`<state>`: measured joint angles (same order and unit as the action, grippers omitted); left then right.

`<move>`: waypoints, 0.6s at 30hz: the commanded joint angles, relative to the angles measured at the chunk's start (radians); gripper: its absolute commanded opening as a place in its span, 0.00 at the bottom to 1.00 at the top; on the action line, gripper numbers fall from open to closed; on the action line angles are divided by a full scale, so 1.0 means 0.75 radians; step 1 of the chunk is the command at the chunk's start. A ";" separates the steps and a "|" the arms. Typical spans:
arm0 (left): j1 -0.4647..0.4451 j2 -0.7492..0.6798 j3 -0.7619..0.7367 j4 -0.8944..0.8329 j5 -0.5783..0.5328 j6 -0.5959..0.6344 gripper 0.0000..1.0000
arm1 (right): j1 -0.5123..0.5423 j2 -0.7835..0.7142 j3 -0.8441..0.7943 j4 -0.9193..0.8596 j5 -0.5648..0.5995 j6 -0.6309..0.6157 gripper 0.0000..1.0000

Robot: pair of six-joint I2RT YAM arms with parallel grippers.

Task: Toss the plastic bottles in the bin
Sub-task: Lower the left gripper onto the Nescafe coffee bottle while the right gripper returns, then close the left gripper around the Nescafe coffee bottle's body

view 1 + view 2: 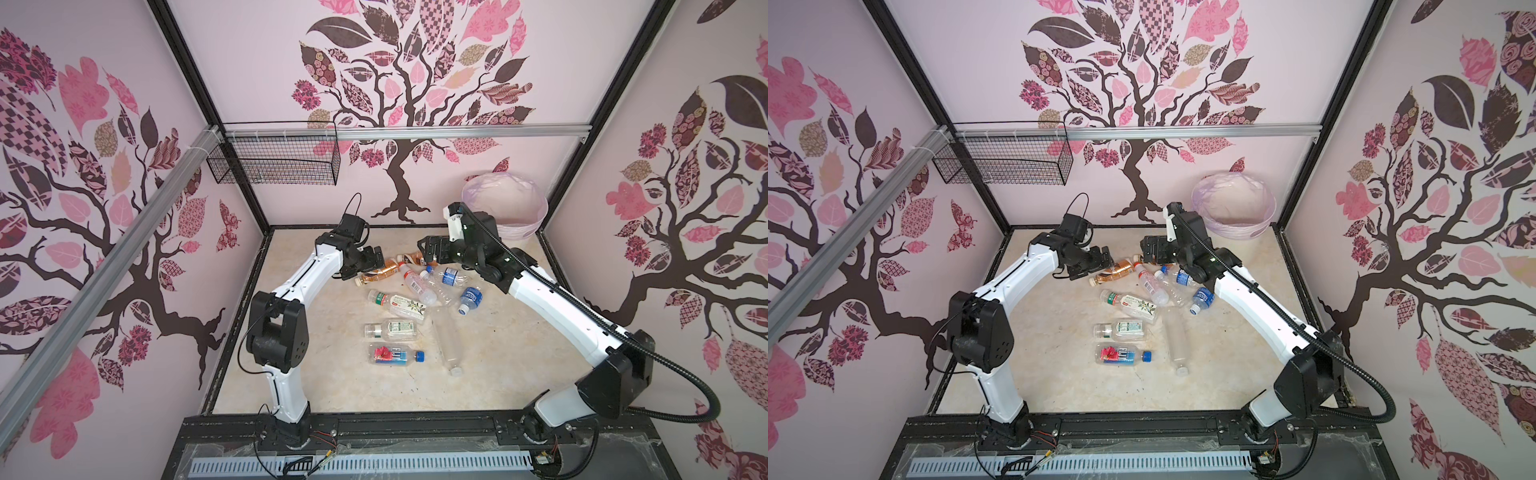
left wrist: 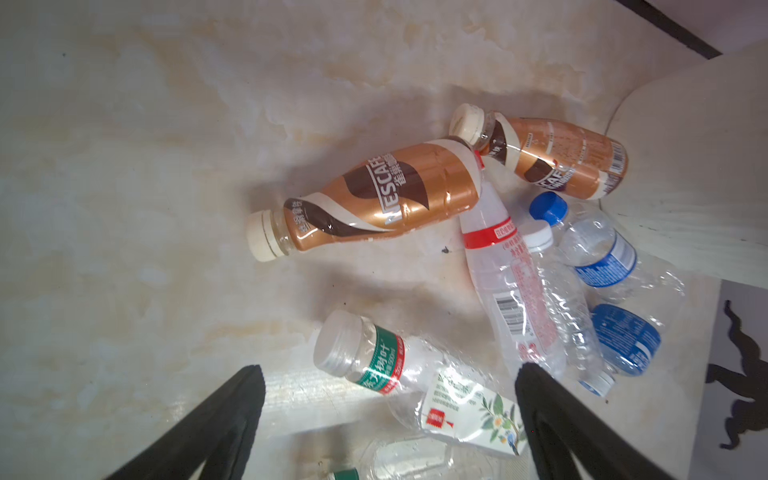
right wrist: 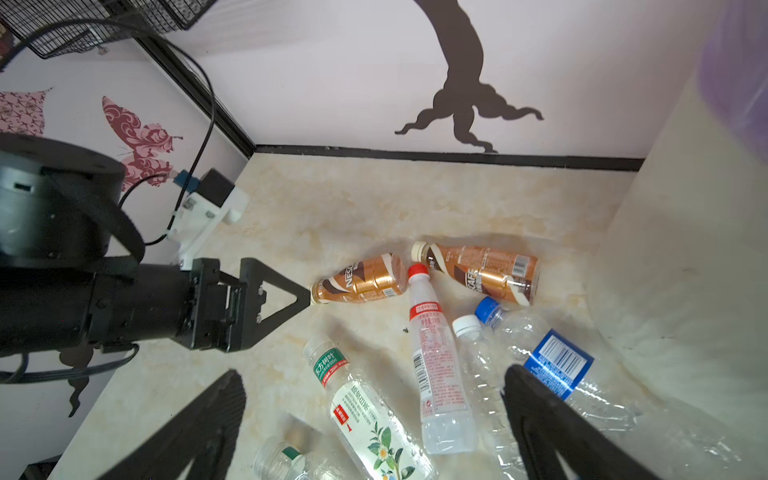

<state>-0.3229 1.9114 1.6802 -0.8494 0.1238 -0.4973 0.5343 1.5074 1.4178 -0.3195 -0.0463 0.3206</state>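
Left gripper (image 1: pixel 376 258), right gripper (image 1: pixel 429 248) spread wide, empty, flanking brown-gold plastic coffee bottles (image 2: pixel 382 195) near worktop's (image 1: pixel 332 374) far edge, likely readying pickup.

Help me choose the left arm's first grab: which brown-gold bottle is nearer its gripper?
The brown-gold bottle with its cream cap pointing at the left gripper; the other brown-gold bottle lies beyond the red-capped bottle, nearer the bin.

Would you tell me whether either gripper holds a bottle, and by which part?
Nothing is held: the left gripper and right gripper both stand open and empty; the plastic bottles lie loose.
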 commanded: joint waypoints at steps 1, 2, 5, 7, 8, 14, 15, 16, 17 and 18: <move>-0.006 0.091 0.134 -0.070 -0.104 0.164 0.98 | -0.003 -0.040 -0.043 0.074 -0.102 0.069 0.99; -0.009 0.119 0.151 -0.054 -0.121 0.192 0.98 | -0.004 -0.041 -0.063 0.079 -0.106 0.071 0.99; -0.017 0.194 0.212 -0.033 -0.193 0.286 0.98 | -0.004 -0.054 -0.107 0.097 -0.116 0.076 0.99; -0.023 0.255 0.288 -0.065 -0.249 0.356 0.98 | -0.004 -0.058 -0.127 0.105 -0.127 0.078 1.00; -0.029 0.285 0.322 -0.077 -0.257 0.395 0.98 | -0.003 -0.060 -0.130 0.105 -0.132 0.078 0.99; -0.050 0.375 0.407 -0.060 -0.248 0.552 0.98 | -0.004 -0.063 -0.176 0.126 -0.140 0.074 0.99; -0.052 0.380 0.408 -0.055 -0.231 0.562 0.98 | -0.004 -0.061 -0.179 0.128 -0.141 0.072 0.99; -0.054 0.386 0.403 -0.043 -0.213 0.572 0.98 | -0.003 -0.060 -0.183 0.128 -0.142 0.072 1.00; -0.056 0.392 0.400 -0.032 -0.208 0.582 0.98 | -0.004 -0.058 -0.187 0.130 -0.143 0.072 0.99; -0.058 0.396 0.401 -0.033 -0.204 0.595 0.98 | -0.004 -0.056 -0.189 0.133 -0.143 0.071 0.99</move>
<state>-0.3614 2.1845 1.9488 -0.8806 -0.0429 -0.1169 0.5335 1.5074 1.2926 -0.2382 -0.1436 0.3676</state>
